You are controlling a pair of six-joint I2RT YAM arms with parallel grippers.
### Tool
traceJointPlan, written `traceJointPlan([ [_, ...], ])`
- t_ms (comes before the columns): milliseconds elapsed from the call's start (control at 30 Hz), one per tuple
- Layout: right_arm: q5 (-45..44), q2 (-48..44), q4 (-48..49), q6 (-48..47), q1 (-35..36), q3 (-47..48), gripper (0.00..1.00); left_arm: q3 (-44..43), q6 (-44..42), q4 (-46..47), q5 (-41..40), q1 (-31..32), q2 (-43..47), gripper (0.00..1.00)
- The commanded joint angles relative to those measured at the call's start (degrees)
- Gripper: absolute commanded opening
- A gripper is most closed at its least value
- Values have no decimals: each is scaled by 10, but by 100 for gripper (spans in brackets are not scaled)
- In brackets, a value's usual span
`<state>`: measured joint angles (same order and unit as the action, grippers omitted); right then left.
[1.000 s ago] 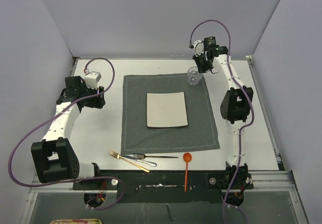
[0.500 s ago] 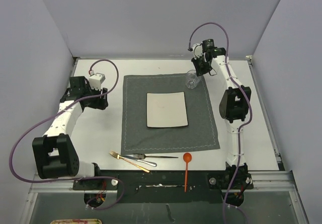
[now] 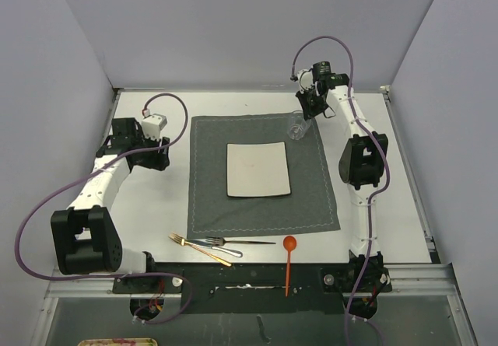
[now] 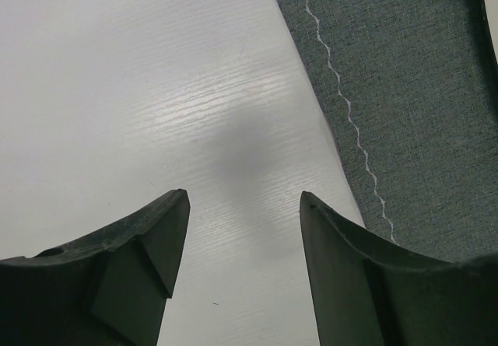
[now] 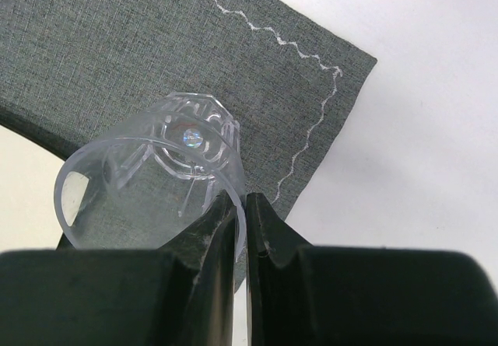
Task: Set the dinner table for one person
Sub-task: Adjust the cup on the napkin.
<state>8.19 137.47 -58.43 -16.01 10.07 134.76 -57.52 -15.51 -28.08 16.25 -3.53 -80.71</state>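
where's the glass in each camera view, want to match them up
Top external: the glass is at the placemat's far right corner.
Left wrist: not in it; only the open left fingers, table and the placemat's edge.
Right wrist: centre left, its rim pinched by the right fingers.
Shared landmark: the placemat's white zigzag stitching, seen in all three.

top: high, looking down; wrists: close, probably steeply downward; shared: dinner table (image 3: 159, 210), placemat (image 3: 210, 190)
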Motion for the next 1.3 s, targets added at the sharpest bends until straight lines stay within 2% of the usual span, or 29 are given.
traceJointPlan([
  [0, 8, -2, 2, 5, -1, 30, 0, -26, -6, 8, -4, 4, -11, 57],
  [400, -4, 15, -9, -1, 6, 38, 0, -30, -14, 8, -17, 18, -21, 57],
  [567, -10, 15, -7, -4, 9, 38, 3, -30, -15, 8, -21, 22, -22, 57],
  [633, -12, 15, -5, -5, 11, 38, 6, -29, -16, 8, -21, 23, -23, 57],
  [733, -17, 13, -3, -7, 14, 38, 17, -29, -19, 8, -21, 26, -23, 57],
  [833, -20, 12, 0, -7, 15, 38, 21, -28, -20, 9, -21, 27, -22, 58],
  [967, -26, 12, 2, -8, 19, 38, 33, -30, -20, 6, -22, 28, -22, 58],
  [1267, -36, 2, 10, -16, 25, 34, 34, -29, -23, 5, -15, 31, -14, 60],
])
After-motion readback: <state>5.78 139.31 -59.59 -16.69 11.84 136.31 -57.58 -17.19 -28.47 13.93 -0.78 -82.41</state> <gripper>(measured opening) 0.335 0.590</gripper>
